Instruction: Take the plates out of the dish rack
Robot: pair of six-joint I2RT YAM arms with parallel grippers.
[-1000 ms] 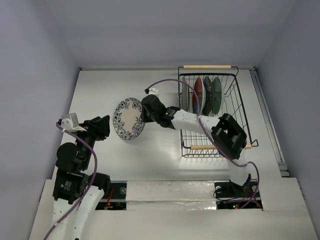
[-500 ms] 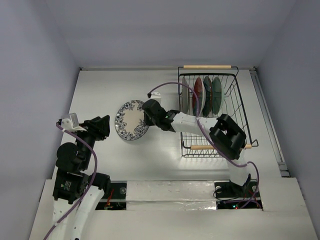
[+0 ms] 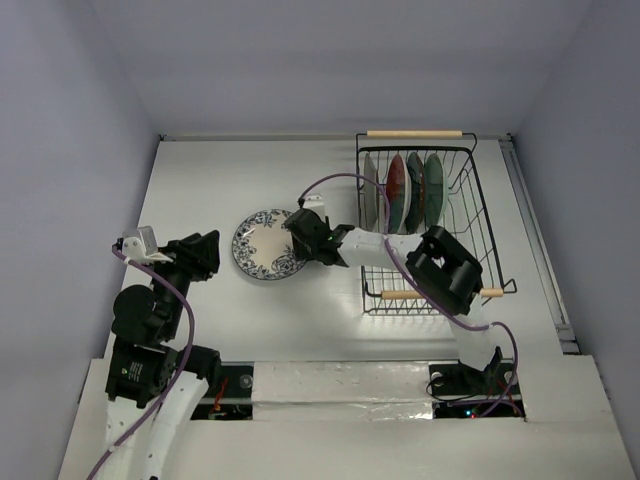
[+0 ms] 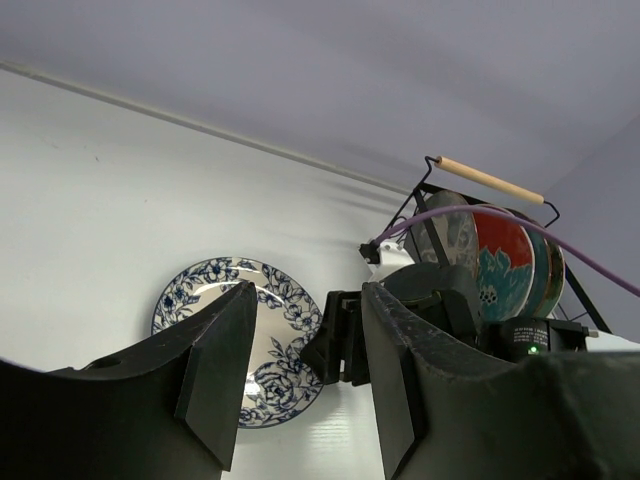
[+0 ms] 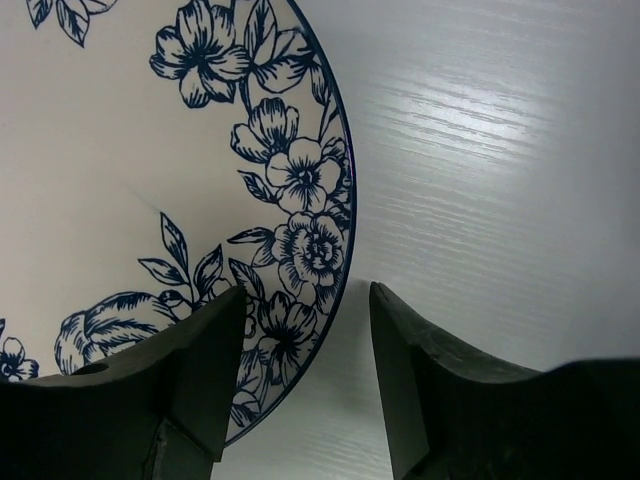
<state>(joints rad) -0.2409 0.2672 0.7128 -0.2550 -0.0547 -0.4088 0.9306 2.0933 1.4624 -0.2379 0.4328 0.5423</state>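
Find the white plate with the blue floral rim [image 3: 266, 243] lying flat near the centre of the desk [image 3: 230, 170], left of the dish rack [image 3: 415, 133]. The right gripper [image 5: 308, 300] sits at the plate's right rim, fingers spread wide and clamping nothing. The left gripper [image 3: 211, 251] hovers toward the left edge, fingers also apart. Four plates [image 3: 405, 185] stand upright at the rack's far end.

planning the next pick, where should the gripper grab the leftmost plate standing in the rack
Probably its top rim, coming straight down from above with a finger on each face. The leftmost plate stands on edge in the dish rack, wire walls round its lower part and the red plate close beside it, so only the upper edge looks free.
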